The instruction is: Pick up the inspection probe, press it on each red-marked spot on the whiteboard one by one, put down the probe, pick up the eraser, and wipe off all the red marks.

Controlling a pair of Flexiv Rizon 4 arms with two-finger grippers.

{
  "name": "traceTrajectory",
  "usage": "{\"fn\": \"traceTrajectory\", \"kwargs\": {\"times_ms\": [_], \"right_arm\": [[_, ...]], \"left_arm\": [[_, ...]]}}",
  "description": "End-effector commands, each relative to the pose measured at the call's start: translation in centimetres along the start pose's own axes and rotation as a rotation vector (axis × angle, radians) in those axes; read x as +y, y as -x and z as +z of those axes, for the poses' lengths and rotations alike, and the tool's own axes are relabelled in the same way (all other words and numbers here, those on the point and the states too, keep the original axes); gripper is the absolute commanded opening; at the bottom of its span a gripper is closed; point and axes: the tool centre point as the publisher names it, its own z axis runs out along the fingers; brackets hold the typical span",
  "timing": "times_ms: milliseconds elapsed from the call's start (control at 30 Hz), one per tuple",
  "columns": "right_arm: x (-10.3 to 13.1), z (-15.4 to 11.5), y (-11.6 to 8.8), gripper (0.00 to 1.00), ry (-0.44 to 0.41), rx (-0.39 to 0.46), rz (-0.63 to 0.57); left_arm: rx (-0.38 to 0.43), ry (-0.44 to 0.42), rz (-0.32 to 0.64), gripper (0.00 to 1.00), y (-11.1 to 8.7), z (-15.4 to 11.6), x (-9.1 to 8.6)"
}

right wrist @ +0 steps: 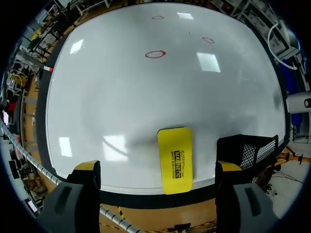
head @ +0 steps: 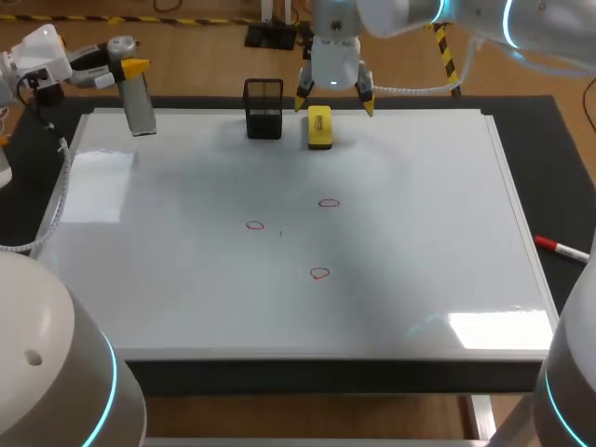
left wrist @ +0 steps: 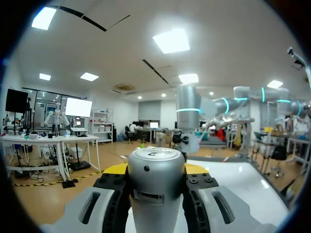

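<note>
Probe (left wrist: 156, 187) clamped in left gripper (left wrist: 156, 169) hides its tips (yellow edges peek); right gripper (right wrist: 158, 167) gapes above eraser (right wrist: 175, 159).

Left wrist view: the inspection probe (left wrist: 156, 179) sits right up close, its lower end cut off by the picture's edge, and it hides most of my left gripper's (left wrist: 156, 170) yellow tips. Right wrist view: a finger of my right gripper (right wrist: 158, 167) covers one corner of the black mesh holder (right wrist: 249, 148).

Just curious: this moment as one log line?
left gripper: shut on probe | right gripper: open above eraser | red marks: three, unwiped
</note>
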Motion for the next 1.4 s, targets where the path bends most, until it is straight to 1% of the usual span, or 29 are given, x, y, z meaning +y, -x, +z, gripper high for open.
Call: {"fn": "traceTrajectory", "kwargs": {"times_ms": [33, 267, 433, 933, 1200, 1233, 1267, 1300, 1367, 1400], "right_arm": [[-0.1, 0.6, 0.5, 1.0, 0.01, 0.03, -0.022], [0.0, 1.2, 0.7, 1.0, 0.022, 0.007, -0.062], [0.0, 1.5, 0.9, 1.0, 0.014, 0.007, -0.094], [-0.4, 2.8, 1.0, 1.0, 0.047, 0.002, -0.088], [-0.7, 3.2, 1.0, 1.0, 0.052, 0.019, -0.089], [-0.7, 3.2, 1.0, 0.9, 0.052, 0.021, -0.088], [-0.7, 3.2, 1.0, 0.56, 0.052, 0.023, -0.087], [-0.7, 3.2, 1.0, 0.42, 0.051, 0.025, -0.086], [-0.8, 3.1, 1.0, 0.0, 0.046, 0.033, -0.076], [-0.9, 3.0, 1.0, 0.0, 0.043, 0.034, -0.076]], "left_arm": [[-0.003, 0.001, 0.001, 0.0, -0.1, 0.0, -0.1], [-0.003, 0.001, 0.001, 0.0, -0.1, 0.0, -0.1], [-0.003, 0.001, 0.001, 0.0, -0.1, 0.0, -0.1], [-0.003, 0.001, 0.001, 0.0, -0.1, 0.0, -0.1], [-0.003, 0.001, 0.001, 0.0, -0.1, 0.0, -0.1], [-0.003, 0.001, 0.001, 0.0, -0.1, 0.0, -0.1], [-0.003, 0.001, 0.001, 0.0, -0.1, 0.0, -0.1], [-0.003, 0.001, 0.001, 0.0, -0.1, 0.0, -0.1], [-0.003, 0.001, 0.001, 0.0, -0.1, 0.0, -0.1], [-0.003, 0.001, 0.001, 0.0, -0.1, 0.0, -0.1]]}}
